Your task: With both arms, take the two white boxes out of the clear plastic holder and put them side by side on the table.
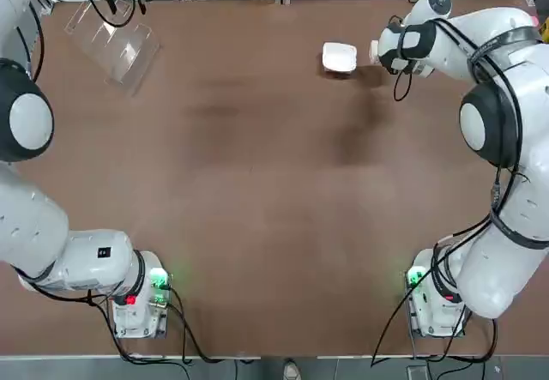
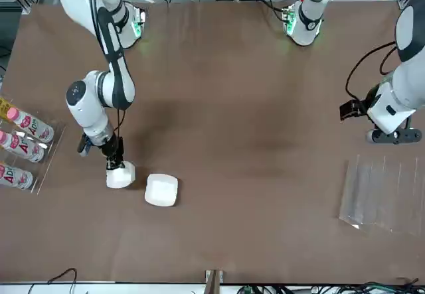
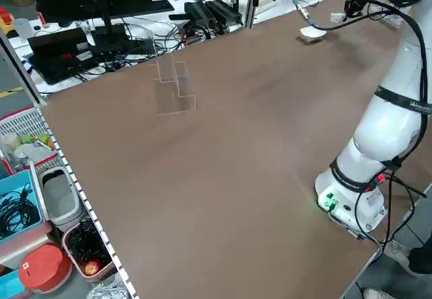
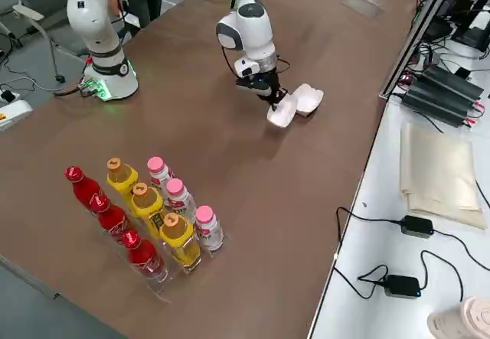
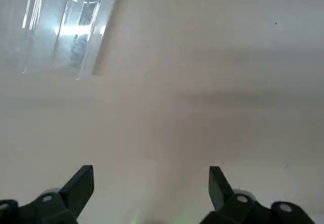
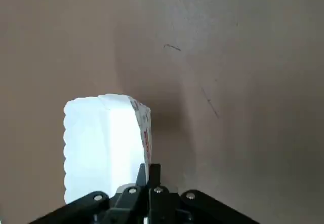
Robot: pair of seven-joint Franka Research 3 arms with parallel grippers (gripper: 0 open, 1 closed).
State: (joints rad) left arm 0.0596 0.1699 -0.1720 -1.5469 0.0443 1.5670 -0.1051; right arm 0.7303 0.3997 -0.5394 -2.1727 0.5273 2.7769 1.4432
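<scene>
Right claw (image 2: 117, 166) clamped shut on second white box (image 2: 120, 175), tilted, low over table (image 2: 252, 141), just beside first white box (image 2: 161, 190). Left claw (image 5: 151, 186) wide open, empty, near clear plastic holder (image 1: 116, 44).

Right hand (image 2: 117, 163) clamped low; left hand (image 5: 151, 191) spread.

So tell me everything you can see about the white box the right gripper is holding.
The held white box is small, plain and round-cornered, with a scalloped edge and a little red print on one side in the right wrist view. The right gripper, shut, pinches its edge. It hangs tilted, low over the table near the far edge, beside the other white box, which lies flat. Whether they touch is unclear.
</scene>
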